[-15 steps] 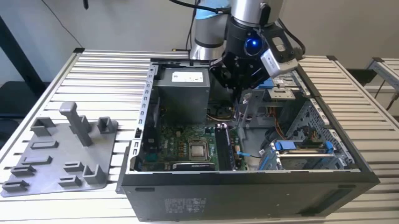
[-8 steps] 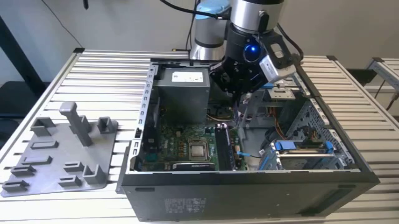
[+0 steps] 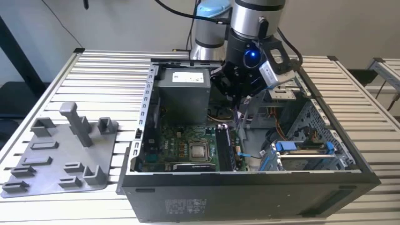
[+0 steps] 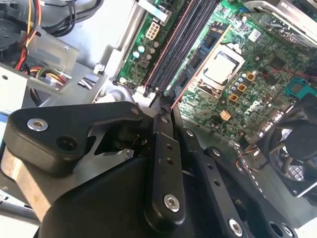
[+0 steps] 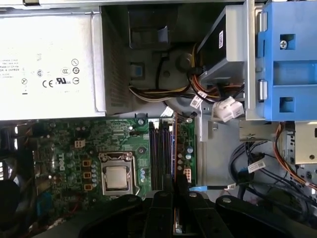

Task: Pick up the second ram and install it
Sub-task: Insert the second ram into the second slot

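My gripper (image 3: 239, 96) hangs inside the open black computer case (image 3: 250, 197), above the motherboard. Its fingers are shut on the second ram (image 4: 198, 62), a thin dark strip with an orange edge that reaches out from the fingertips. In the first wrist view the second ram (image 5: 174, 148) shows edge-on, running alongside the dark memory slots (image 5: 157, 153) beside the processor (image 5: 118, 177). In the exterior view it shows as a thin dark line (image 3: 239, 119) below the gripper. The gripper's black links (image 4: 166, 163) hide the part that is gripped.
A grey power supply (image 3: 184, 91) stands at the case's back. A blue drive bracket (image 3: 300, 147) and a bundle of cables (image 5: 198, 96) crowd the exterior view's right side. A flat grey tray with posts (image 3: 56, 159) lies on the slatted table to the exterior view's left.
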### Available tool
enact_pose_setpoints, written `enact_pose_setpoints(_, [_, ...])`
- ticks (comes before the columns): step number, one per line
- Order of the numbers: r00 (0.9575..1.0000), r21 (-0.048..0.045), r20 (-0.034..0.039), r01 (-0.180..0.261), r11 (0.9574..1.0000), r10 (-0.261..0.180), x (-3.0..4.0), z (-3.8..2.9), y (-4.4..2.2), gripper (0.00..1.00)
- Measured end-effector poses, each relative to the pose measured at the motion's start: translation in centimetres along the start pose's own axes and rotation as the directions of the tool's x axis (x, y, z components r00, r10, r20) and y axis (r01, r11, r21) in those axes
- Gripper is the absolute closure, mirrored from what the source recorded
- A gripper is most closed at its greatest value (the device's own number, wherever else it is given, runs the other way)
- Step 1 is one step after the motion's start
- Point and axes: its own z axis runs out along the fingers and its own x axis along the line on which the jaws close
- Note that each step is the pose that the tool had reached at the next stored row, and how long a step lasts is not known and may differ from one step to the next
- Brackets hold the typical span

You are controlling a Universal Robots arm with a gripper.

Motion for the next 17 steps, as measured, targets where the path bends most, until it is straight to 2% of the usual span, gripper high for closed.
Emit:
enact_pose_setpoints(9, [1.0000, 0.0000, -0.0011, 0.000, 1.0000, 0.000, 0.01, 1.06, -0.09, 0.86])
enact_pose_setpoints(17, [1.0000, 0.0001, -0.0012, 0.000, 1.0000, 0.000, 0.01, 1.19, -0.09, 0.86])
